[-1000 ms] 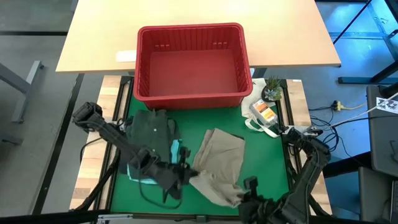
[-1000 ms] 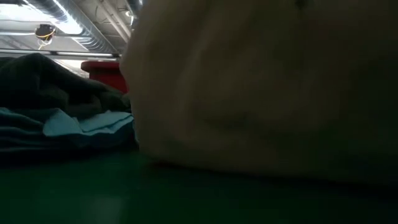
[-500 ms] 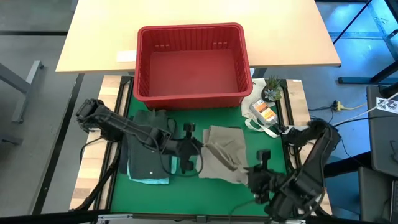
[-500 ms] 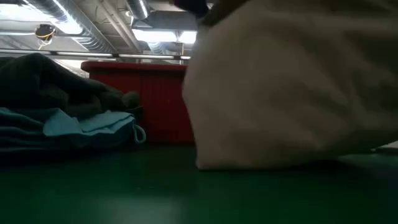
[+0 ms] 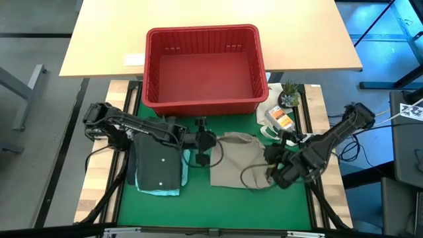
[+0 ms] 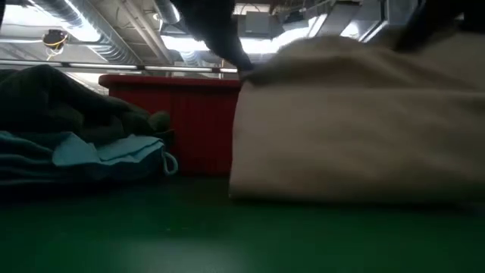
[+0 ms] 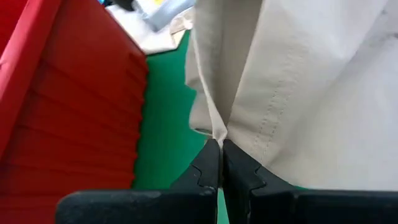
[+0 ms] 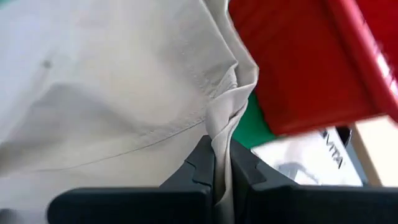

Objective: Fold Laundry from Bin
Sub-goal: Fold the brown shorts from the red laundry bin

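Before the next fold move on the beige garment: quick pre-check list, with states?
1. Left gripper shut on beige garment edge: ok.
2. Right gripper shut on its other edge: ok.
3. Garment on the green mat, apart from the folded stack: ok.
4. Red bin empty: ok.
5. Garment lying flat, no wrinkles: not ok, bunched near the right gripper.
6. White bag clear of the right arm: cannot tell.

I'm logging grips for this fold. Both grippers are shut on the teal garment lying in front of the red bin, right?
Not teal: both grippers, left and right, are shut on the beige garment in front of the bin, as both wrist views show. The teal one lies aside under a dark garment.
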`<state>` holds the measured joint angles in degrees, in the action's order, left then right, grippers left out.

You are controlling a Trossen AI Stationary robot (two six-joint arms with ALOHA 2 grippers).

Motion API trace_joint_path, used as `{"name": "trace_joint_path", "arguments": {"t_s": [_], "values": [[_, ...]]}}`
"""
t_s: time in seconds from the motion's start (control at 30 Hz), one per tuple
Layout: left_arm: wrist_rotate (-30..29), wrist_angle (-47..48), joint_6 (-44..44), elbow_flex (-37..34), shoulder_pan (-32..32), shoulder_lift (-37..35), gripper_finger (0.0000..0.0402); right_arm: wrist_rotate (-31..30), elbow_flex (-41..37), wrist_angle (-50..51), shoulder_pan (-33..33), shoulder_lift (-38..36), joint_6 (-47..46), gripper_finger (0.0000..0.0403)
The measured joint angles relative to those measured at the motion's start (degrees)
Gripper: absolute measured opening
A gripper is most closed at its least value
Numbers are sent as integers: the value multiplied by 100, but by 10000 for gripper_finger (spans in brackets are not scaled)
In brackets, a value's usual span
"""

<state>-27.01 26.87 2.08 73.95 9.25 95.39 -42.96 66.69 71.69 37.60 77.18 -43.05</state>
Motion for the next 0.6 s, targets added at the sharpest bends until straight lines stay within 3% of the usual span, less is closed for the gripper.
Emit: {"name": "trace_joint_path", "arguments": {"t_s": [0.17,0.37,0.6], "values": [[391,-866,-3,-462,-425,0,0,6,-1112,-623,-399,-404,-2,14],[451,-1598,-139,-891,-765,2,0,1,-2017,-1270,-801,-439,29,14],[456,-1686,-456,-1161,-993,7,12,-4,-2428,-1790,-1149,-432,152,14]]}}
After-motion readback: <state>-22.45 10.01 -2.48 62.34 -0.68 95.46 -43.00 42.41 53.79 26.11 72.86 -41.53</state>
